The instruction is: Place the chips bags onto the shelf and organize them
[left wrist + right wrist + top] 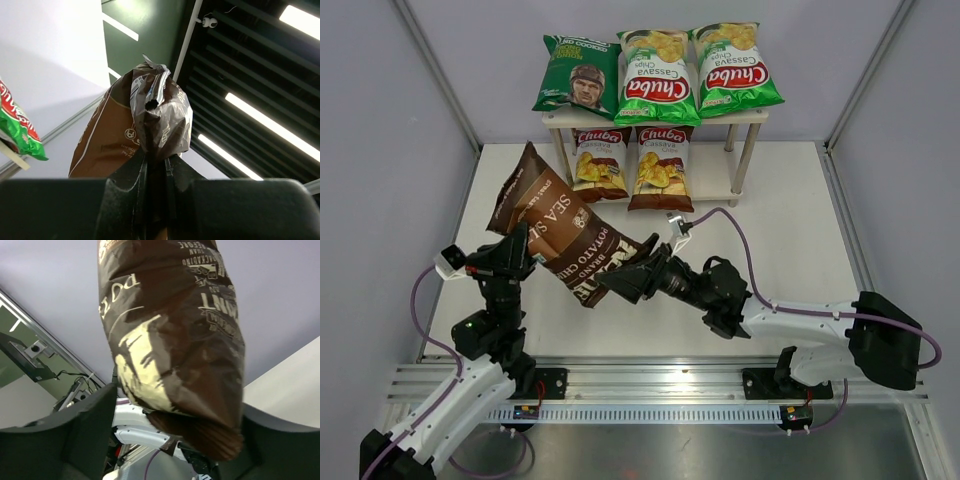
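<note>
A dark brown chips bag [560, 235] hangs tilted above the table, between both arms. My left gripper [517, 248] is shut on its long side edge, and the left wrist view shows the bag [155, 115] rising from the closed gripper [156, 161]. My right gripper [620, 280] stands open around the bag's lower end [170, 340], one finger [95, 415] on either side of it. The shelf [718, 186] holds a dark green bag with a man's face [578, 75] and two green Chuba bags [658, 78] [735, 68] on top. Two brown-and-white Chuba bags [600, 163] [660, 165] are below.
Metal frame posts [445, 75] and grey walls close in the white table [790, 250] on three sides. The lower shelf board is bare at its right end. The right arm's purple cable [740, 235] loops over the table in front of the shelf.
</note>
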